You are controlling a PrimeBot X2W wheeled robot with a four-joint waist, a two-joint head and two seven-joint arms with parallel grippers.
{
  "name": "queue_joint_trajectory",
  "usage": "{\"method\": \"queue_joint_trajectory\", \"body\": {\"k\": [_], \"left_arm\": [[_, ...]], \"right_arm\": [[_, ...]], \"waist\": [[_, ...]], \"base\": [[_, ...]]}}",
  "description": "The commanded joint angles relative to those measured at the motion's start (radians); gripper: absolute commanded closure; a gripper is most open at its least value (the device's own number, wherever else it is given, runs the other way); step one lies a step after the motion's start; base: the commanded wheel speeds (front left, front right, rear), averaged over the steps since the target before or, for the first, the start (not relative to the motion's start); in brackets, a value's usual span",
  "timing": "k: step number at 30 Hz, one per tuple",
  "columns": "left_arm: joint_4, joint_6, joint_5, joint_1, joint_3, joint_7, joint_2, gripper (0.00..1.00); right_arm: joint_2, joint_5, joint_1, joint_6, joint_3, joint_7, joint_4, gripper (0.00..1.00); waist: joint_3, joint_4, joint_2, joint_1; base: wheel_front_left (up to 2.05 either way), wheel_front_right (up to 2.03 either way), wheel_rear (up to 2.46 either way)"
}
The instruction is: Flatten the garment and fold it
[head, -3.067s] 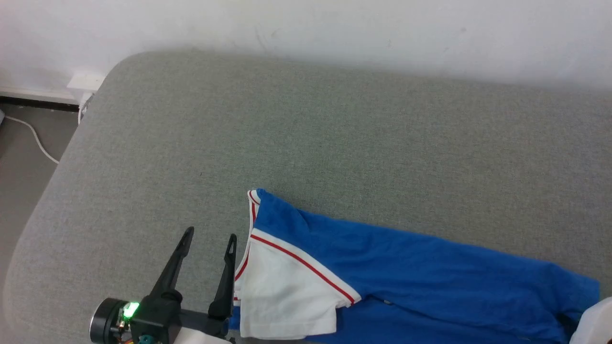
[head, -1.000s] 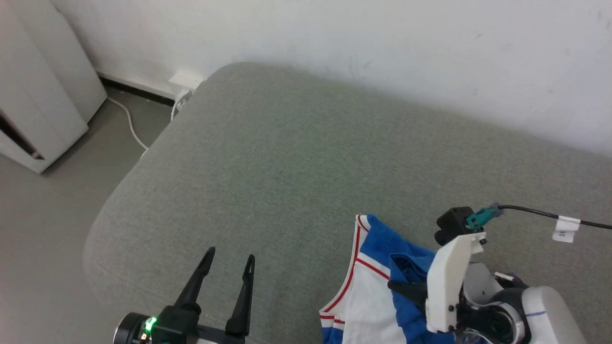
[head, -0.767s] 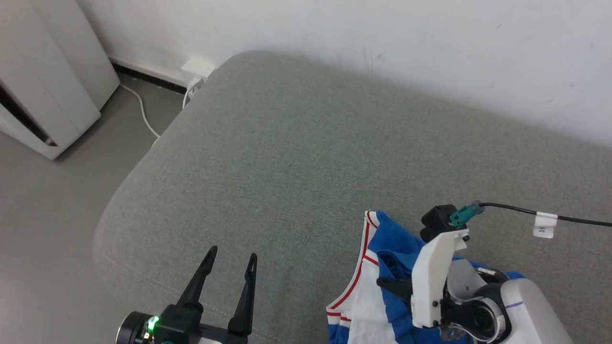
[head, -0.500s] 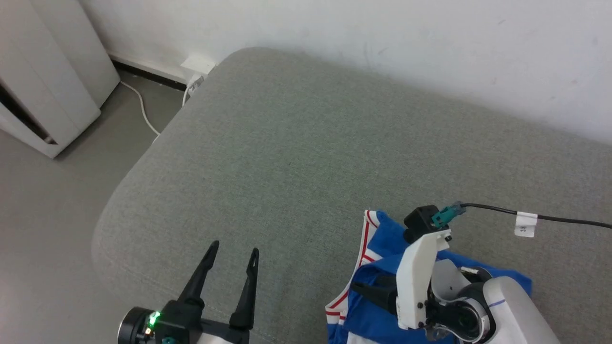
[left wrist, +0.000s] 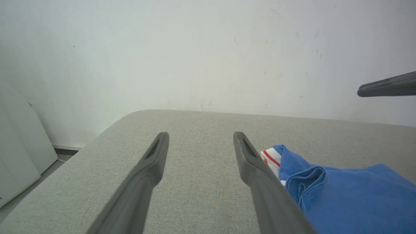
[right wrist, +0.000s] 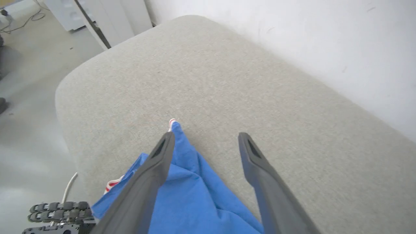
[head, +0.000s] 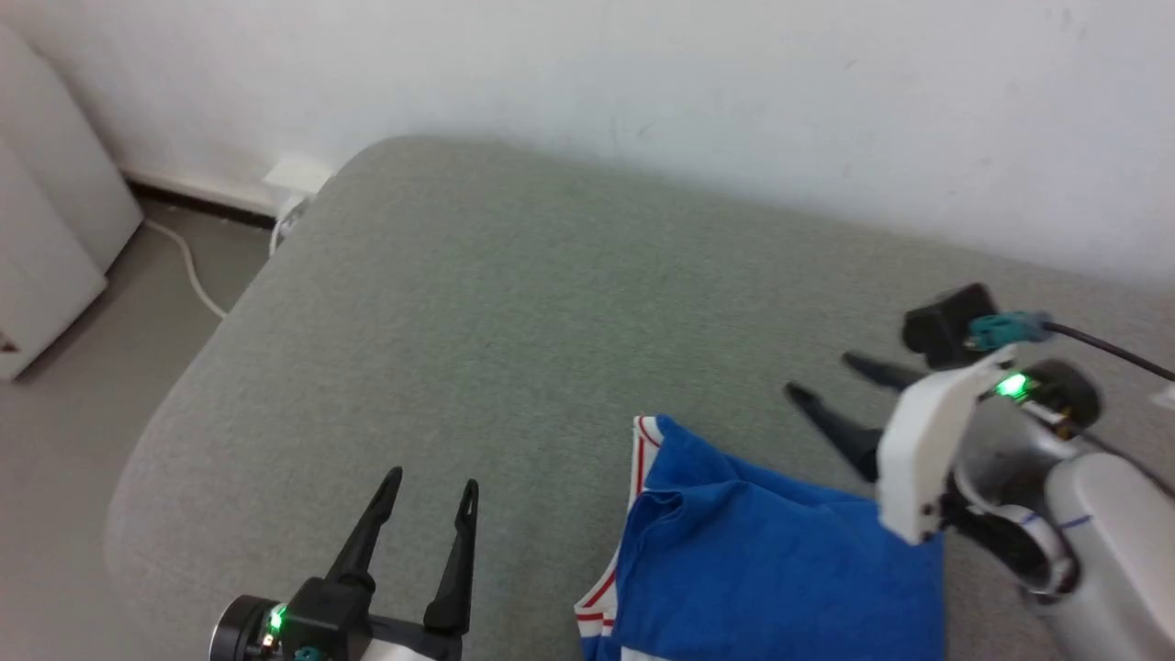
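The garment [head: 762, 569], a bright blue jersey with red-and-white trim at its left edge, lies folded over itself on the grey cushion [head: 514, 303] near the front. It also shows in the left wrist view as the garment [left wrist: 344, 195] and in the right wrist view as the garment [right wrist: 195, 195]. My right gripper [head: 822, 381] hovers just above and beyond the jersey's far right edge, open, with nothing between its fingers. My left gripper [head: 430, 485] stands open to the left of the jersey, apart from it.
A white wall [head: 643, 83] runs behind the cushion. The cushion's rounded left corner drops to a grey floor [head: 64, 386] with a white cable [head: 184, 266] and a white cabinet [head: 46, 229]. A black cable [head: 1102, 344] trails from my right wrist.
My right gripper has opened, let go of the blue fabric and lifted away to the far right. The jersey now lies folded with blue over the white sleeve. The head camera has shifted.
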Motion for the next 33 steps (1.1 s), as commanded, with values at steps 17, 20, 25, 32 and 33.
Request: {"method": "queue_joint_trajectory", "body": {"k": [17, 20, 25, 32, 33], "left_arm": [[0.008, -0.008, -0.054, 0.007, 0.049, -0.005, -0.004, 0.00], [0.021, -0.008, -0.059, 0.004, 0.050, -0.005, -0.005, 0.00], [0.037, -0.012, -0.061, -0.003, 0.044, -0.005, -0.002, 0.00], [0.053, -0.017, -0.060, -0.011, 0.034, -0.005, 0.004, 0.00], [0.055, -0.017, -0.060, -0.012, 0.032, -0.005, 0.004, 0.00]], "right_arm": [[-0.167, -0.203, 0.314, -0.001, -0.312, -0.501, -0.142, 0.00], [-0.120, -0.242, 0.407, -0.001, -0.368, -0.493, -0.194, 0.00], [-0.063, -0.269, 0.506, -0.001, -0.401, -0.472, -0.240, 0.00], [-0.031, -0.098, 0.541, -0.001, -0.380, -0.334, -0.237, 0.00], [-0.027, -0.052, 0.542, -0.001, -0.377, -0.300, -0.233, 0.00]], "waist": [[-0.022, -0.179, 0.0000, 0.0000], [-0.013, -0.191, 0.0000, 0.0000], [0.005, -0.205, 0.0000, 0.0000], [0.034, -0.200, 0.0000, 0.0000], [0.037, -0.197, 0.0000, 0.0000]], "base": [[0.00, 0.00, 0.00], [0.00, 0.00, 0.00], [0.00, 0.00, 0.00], [0.00, 0.00, 0.00], [0.00, 0.00, 0.00]]}}
